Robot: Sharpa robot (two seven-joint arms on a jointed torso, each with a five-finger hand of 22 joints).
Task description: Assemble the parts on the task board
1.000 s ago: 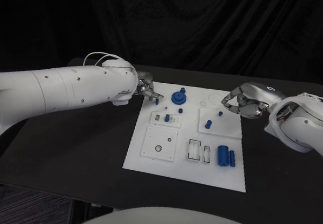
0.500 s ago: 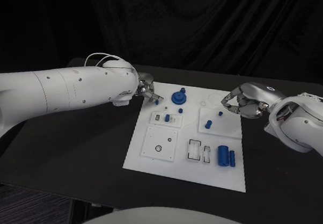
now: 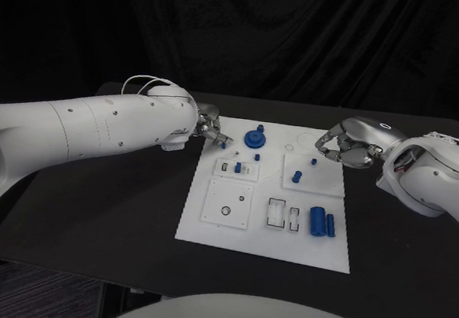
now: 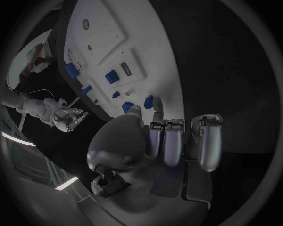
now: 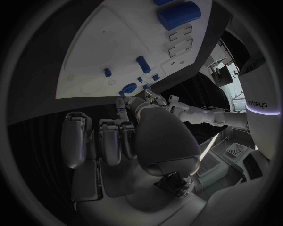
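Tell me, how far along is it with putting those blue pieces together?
Early, it seems. A blue round part already stands at the far end of the task board. Neither the left hand nor the right hand visibly holds anything. A large blue cylinder lies loose near some empty slots.

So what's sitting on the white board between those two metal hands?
In the head view, between the left hand and right hand, a round blue part stands on the white board.
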